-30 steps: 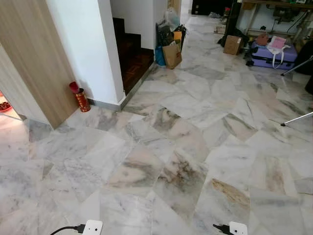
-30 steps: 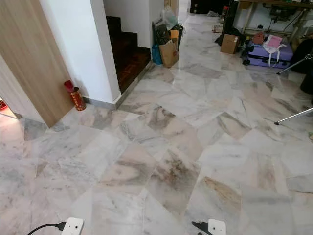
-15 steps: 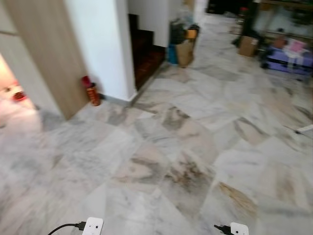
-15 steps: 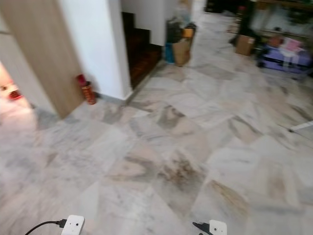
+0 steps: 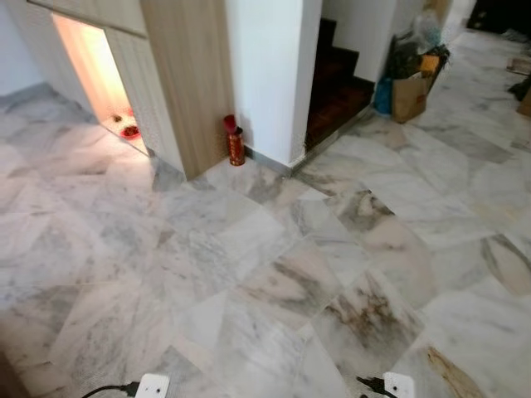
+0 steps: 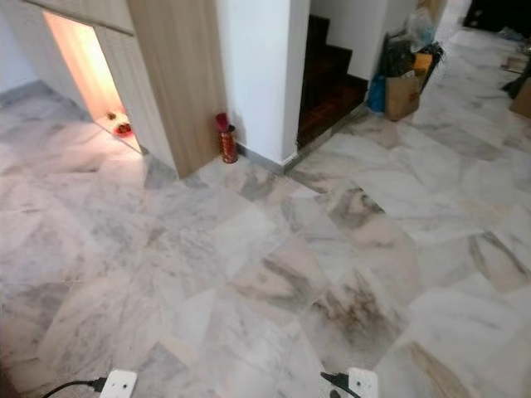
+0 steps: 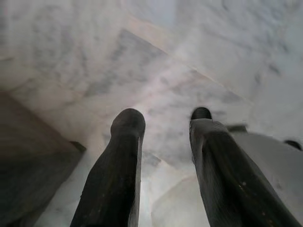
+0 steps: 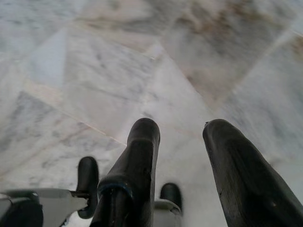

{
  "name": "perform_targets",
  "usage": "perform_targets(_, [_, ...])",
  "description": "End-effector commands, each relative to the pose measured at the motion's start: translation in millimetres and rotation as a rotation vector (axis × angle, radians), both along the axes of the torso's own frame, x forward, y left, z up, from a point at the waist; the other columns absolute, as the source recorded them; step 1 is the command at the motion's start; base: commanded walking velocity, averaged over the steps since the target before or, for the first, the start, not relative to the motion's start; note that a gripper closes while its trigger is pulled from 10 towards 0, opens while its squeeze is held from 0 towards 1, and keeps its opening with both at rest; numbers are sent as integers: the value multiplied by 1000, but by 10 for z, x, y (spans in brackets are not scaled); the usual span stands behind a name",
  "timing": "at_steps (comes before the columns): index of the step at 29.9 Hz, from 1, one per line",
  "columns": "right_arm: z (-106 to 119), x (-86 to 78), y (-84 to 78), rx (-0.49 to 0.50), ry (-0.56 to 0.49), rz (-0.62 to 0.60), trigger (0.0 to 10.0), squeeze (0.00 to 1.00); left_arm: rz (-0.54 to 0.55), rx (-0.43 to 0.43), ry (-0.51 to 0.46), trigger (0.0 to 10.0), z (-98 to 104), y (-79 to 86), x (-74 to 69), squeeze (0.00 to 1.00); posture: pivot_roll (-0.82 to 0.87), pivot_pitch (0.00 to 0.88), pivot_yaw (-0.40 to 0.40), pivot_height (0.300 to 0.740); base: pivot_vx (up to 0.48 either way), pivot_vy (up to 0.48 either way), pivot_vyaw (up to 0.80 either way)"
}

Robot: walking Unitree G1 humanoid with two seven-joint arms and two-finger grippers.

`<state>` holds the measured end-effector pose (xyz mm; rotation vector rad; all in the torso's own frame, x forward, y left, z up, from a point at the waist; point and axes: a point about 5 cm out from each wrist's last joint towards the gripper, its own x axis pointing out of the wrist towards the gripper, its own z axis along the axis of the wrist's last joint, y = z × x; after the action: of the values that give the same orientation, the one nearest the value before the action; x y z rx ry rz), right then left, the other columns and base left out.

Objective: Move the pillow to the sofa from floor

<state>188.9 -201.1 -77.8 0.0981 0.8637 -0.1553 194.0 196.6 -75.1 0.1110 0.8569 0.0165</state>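
Marble floor (image 5: 274,274), grey-white with brown veining, is taking up most of the left eye view. At the far side a light wooden cabinet panel (image 5: 187,75) is standing next to a white wall pillar (image 5: 265,75), and a small red cylindrical canister (image 5: 236,145) is sitting on the floor right at the foot of them. A warm glowing niche (image 5: 95,70) is lit up further left with a little red dish (image 5: 129,131) in it. Dark wooden stairs (image 5: 336,83) are going up behind the pillar, and a brown paper bag (image 5: 409,95) is leaning among some stuff beside them. Two white wrist units, one with a black cable (image 5: 104,388), are poking in at the near edge.

Right eye view is giving the same scene, nothing extra.

Left wrist view: the left gripper (image 7: 163,116) is hanging over bare marble, its two black fingers (image 7: 123,156) standing apart with nothing between them, just floor tile beyond the tips.

Right wrist view: the right gripper (image 8: 182,130) is also hanging above the marble, fingers (image 8: 137,161) spread with nothing in the gap. Below the jaws, part of the robot's own white and black foot (image 8: 52,201) is showing.

Can't spot the pillow anywhere, just the dark brown edge of the sofa at the left.
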Motion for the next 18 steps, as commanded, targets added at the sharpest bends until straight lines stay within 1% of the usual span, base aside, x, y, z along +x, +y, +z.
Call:
perform_targets(1, [-23,25,125,150,65,7,10000,0,190,-89,70,10000,-91,121,-196,0,88,51,40,740,0,0,800])
perform_targets(6, [-19,32,102,137,67,-13,10000,0,187,-61,71,10000,-104,95,-218,0,109,43,37,740,0,0,800])
perform_targets(8, [-29,8,100,134,66,-13,10000,0,186,-56,71,10000,-104,98,-219,0,117,41,43,740,0,0,800])
perform_targets(9, [-39,-15,109,137,61,-15,10000,0,178,-40,77,10000,-107,101,-225,0,125,46,55,740,0,0,800])
perform_targets(12, [-53,-32,170,147,57,-6,10000,0,153,-23,66,10000,-108,77,-227,0,149,39,50,740,0,0,800])
perform_targets(16, [-61,-49,165,145,69,10,10000,0,150,-4,55,10000,-103,70,-221,0,170,37,39,740,0,0,800])
perform_targets(17, [-75,-77,165,145,79,11,10000,0,156,-17,56,10000,-110,54,-231,0,176,29,39,740,0,0,800])
perform_targets(18, [-84,-95,171,141,85,16,10000,0,157,-6,54,10000,-91,125,-213,0,178,25,43,740,0,0,800])
